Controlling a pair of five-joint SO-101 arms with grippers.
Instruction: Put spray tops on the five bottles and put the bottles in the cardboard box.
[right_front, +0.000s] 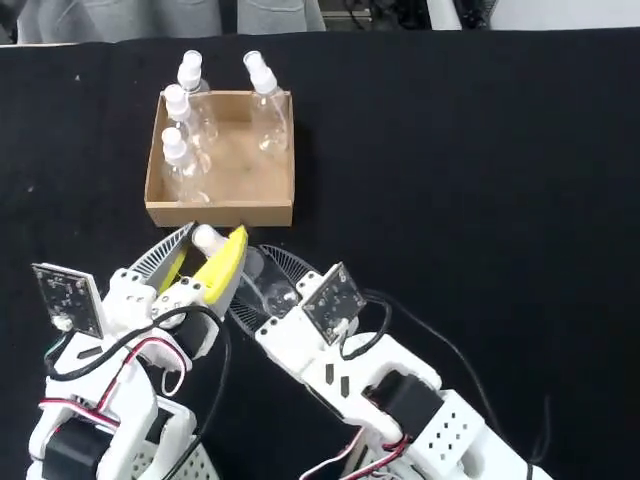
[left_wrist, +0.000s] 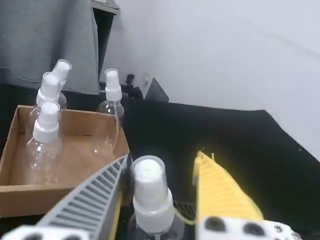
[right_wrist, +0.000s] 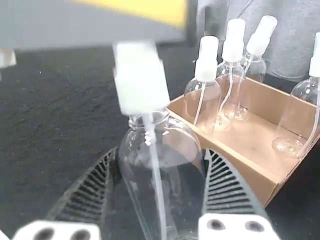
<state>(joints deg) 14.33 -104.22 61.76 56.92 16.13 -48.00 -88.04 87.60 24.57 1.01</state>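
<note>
Lab: black-draped table (right_front: 500, 150), white wall (left_wrist: 225, 50)

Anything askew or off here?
Nothing spilled or damaged. The far-corner bottle in the cardboard box leans, top tilted. The fifth bottle, held in the right gripper, has its spray top apparently not seated yet.

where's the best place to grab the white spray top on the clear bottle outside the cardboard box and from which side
Take the white spray top by its round collar, a finger on each side, coming in above the shoulder, as the left gripper brackets it. The right gripper clamps the clear plastic bottle round its body, leaving the top free.
</note>
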